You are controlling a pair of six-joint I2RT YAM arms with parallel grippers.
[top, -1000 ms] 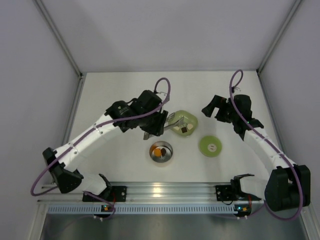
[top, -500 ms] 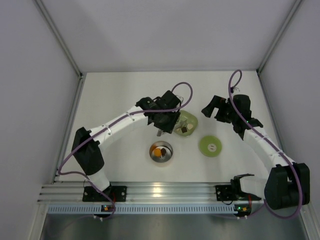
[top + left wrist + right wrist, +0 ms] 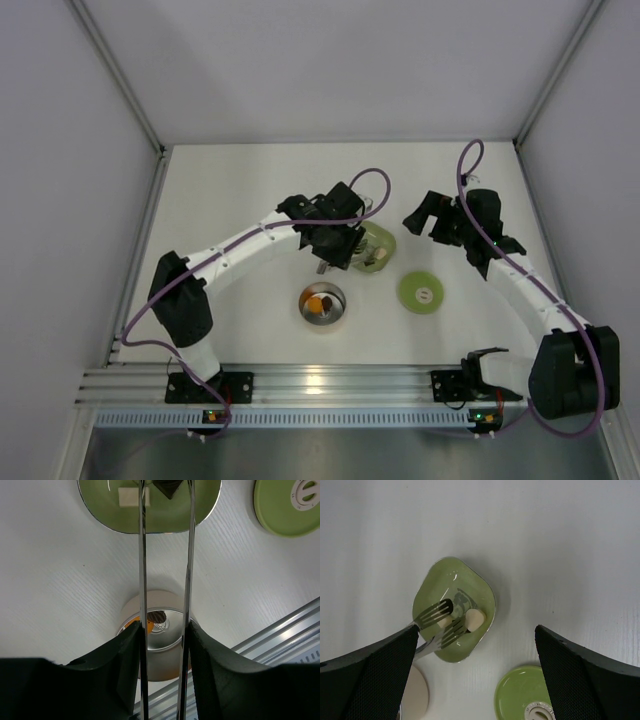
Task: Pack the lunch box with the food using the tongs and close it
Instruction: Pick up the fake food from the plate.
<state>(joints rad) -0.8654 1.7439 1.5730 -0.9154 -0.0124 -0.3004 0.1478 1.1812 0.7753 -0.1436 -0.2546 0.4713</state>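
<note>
The left end effector (image 3: pixel 165 635) is pinched narrow on the tongs (image 3: pixel 142 555), whose two slim arms run up the wrist view to the pale green dish (image 3: pixel 100 510) at the top edge. The right end effector (image 3: pixel 430 220) hangs wide and empty in the upper right of the overhead view.

Packing looks begun but not finished. An orange piece (image 3: pixel 317 303) lies in the lunch box (image 3: pixel 338 312), just below the middle of the overhead view. A whitish piece (image 3: pixel 475 619) and a dark piece (image 3: pixel 169 487) lie in the dish, with the tong tips beside the whitish one. Whether the tips grip anything I cannot tell.

The green lid (image 3: pixel 420 292) lies flat on the worktop (image 3: pixel 240 180) to the right of the box and apart from it, so closing is not yet done. The lid's white centre spot carries marks too small to read, and no other writing shows.
</note>
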